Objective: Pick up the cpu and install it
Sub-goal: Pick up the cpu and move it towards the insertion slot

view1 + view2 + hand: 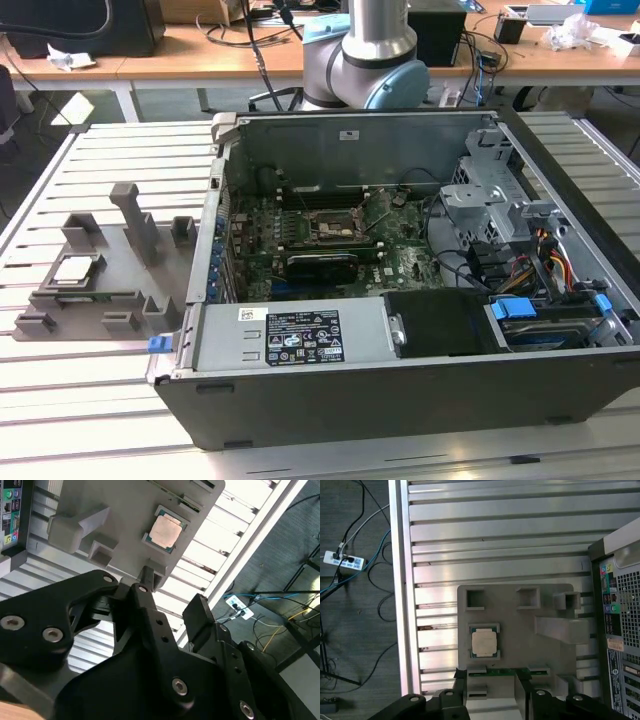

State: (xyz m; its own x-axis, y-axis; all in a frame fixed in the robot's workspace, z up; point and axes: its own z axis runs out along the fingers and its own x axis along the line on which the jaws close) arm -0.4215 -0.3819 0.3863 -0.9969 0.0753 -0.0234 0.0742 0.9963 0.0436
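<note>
Lying flat on the tray (pixel 520 647), the cpu (pixel 484 642) sits ahead of the jaws, untouched. They stand open, holding nothing.

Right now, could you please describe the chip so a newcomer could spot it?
Find the open computer case; to the exterior view's left of it lies a grey tray with upright blocks. The chip is the only flat, shiny silver square on it.

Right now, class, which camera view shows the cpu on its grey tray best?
The first wrist view: the cpu faces the camera squarely, all edges visible. The second wrist view shows it rotated; at the exterior view's left it appears foreshortened.
</note>
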